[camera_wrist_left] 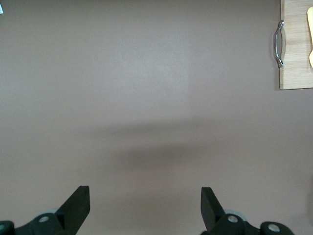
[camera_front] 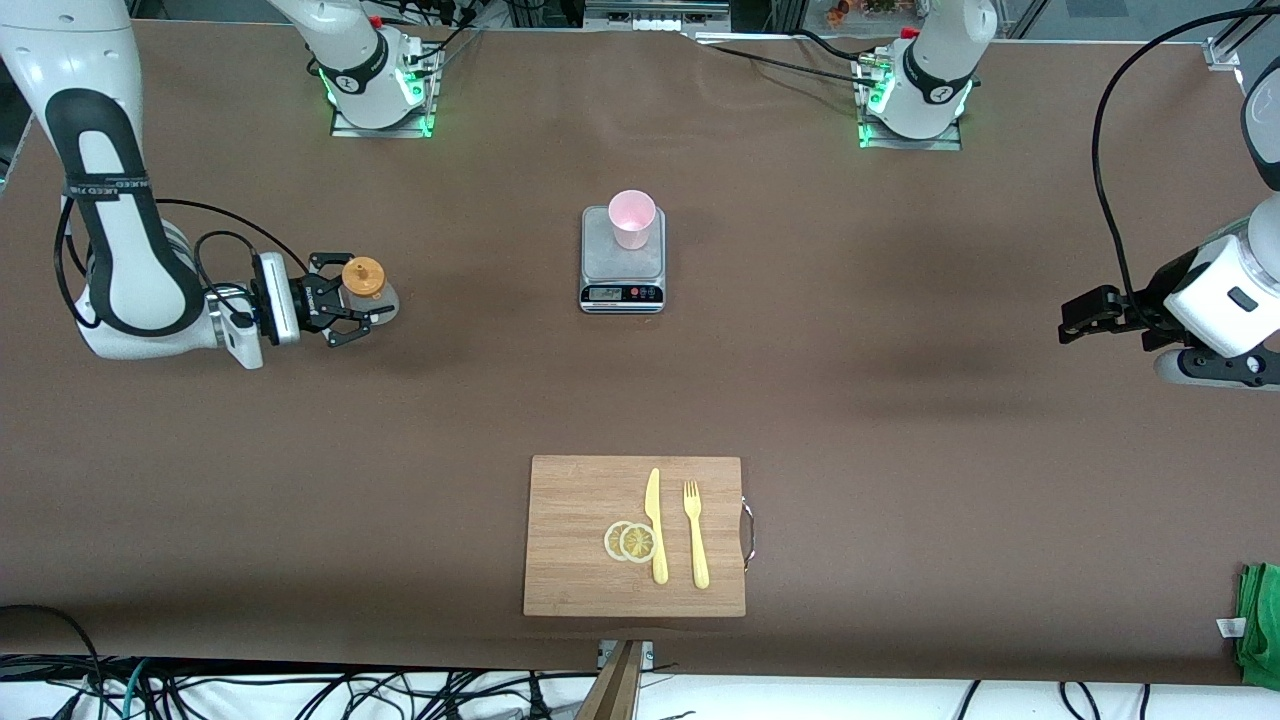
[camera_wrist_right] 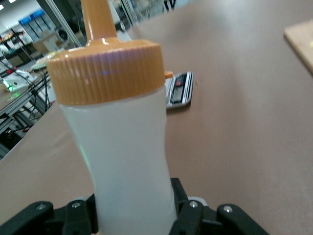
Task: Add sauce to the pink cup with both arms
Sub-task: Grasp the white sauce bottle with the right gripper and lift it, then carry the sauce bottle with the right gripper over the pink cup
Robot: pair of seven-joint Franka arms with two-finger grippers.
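The sauce bottle (camera_front: 364, 284) is held upright in the air toward the right arm's end of the table, whitish with an orange nozzle cap. My right gripper (camera_front: 358, 300) is shut on its body, one finger on each side. The right wrist view shows the sauce bottle (camera_wrist_right: 122, 147) pinched low down in the right gripper (camera_wrist_right: 134, 208). The pink cup (camera_front: 632, 218) stands on a small kitchen scale (camera_front: 622, 272) at mid-table. My left gripper (camera_front: 1078, 322) waits over bare table at the left arm's end. In the left wrist view, the left gripper (camera_wrist_left: 145, 205) is open and holds nothing.
A wooden cutting board (camera_front: 560, 570) lies nearer the front camera than the scale. It carries lemon slices (camera_front: 630, 541), a yellow knife (camera_front: 656, 525) and a fork (camera_front: 695, 535). The board's metal handle (camera_wrist_left: 278, 43) shows in the left wrist view. A green cloth (camera_front: 1260, 620) lies at the table corner.
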